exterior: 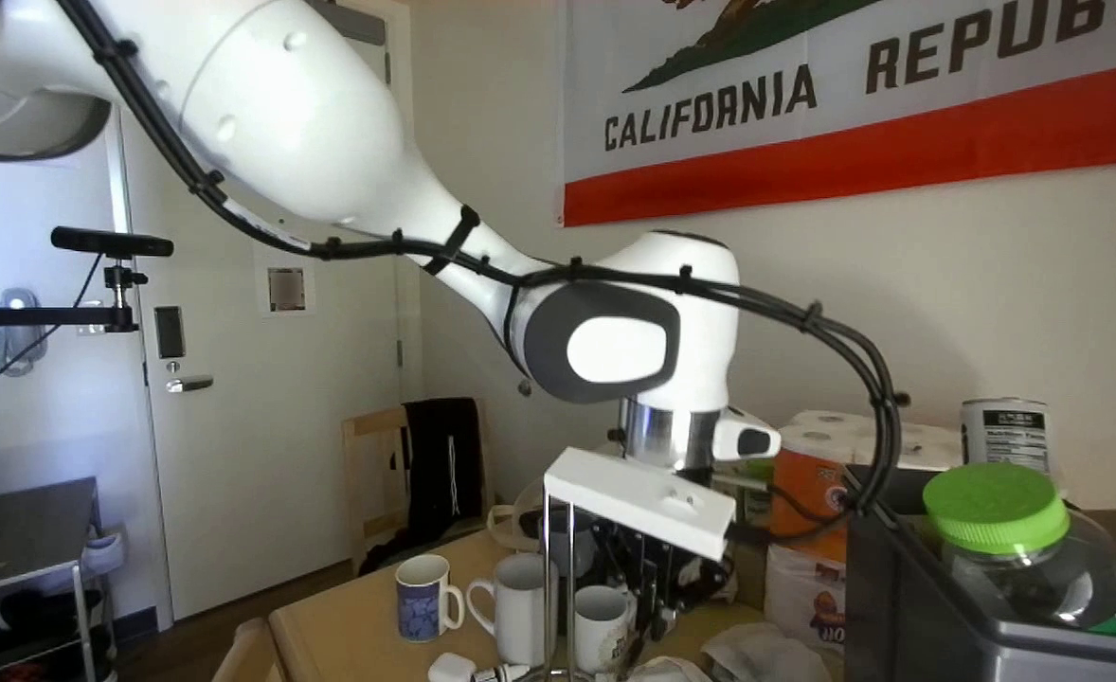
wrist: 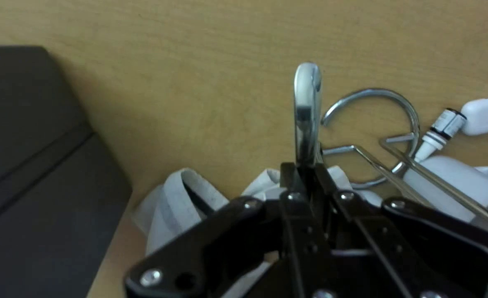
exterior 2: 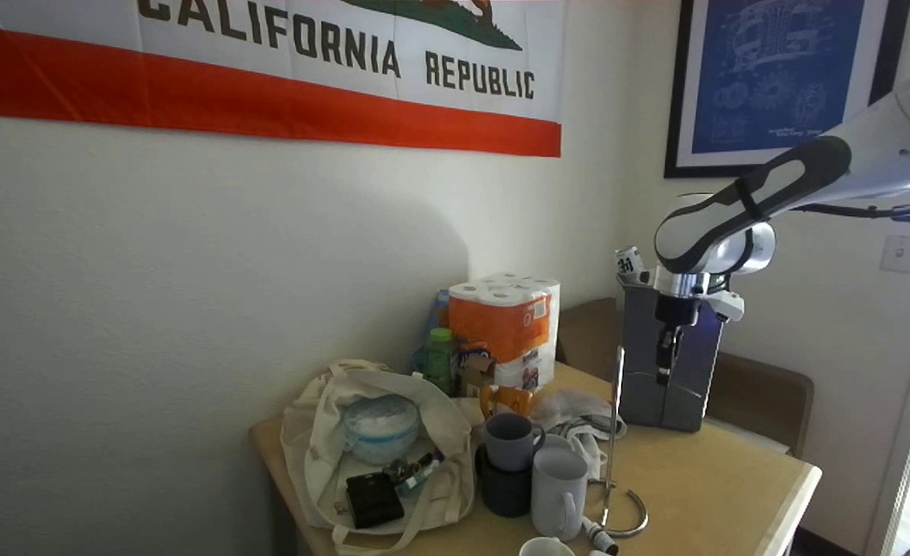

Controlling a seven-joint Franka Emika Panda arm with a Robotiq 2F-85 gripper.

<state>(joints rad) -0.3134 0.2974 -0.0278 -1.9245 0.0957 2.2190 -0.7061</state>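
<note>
While the gripper (wrist: 305, 167) pinches a shiny metal piece (wrist: 306, 116) pointing to twelve o'clock in the wrist view, we note the wire stand (wrist: 414, 163) around three o'clock and the dark bin (wrist: 41, 178) at nine.

California flag (exterior 2: 285, 108) on the wall (exterior 2: 192, 270), framed blue poster (exterior 2: 772, 85), orange-wrapped paper rolls (exterior 2: 501, 328), tote bag (exterior 2: 308, 455), green-lidded jar (exterior: 1022, 554)

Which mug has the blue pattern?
The leftmost mug in an exterior view: white at the top, blue-patterned below. The tall pale mug beside it looks plain; no other mug shows a blue pattern.
</note>
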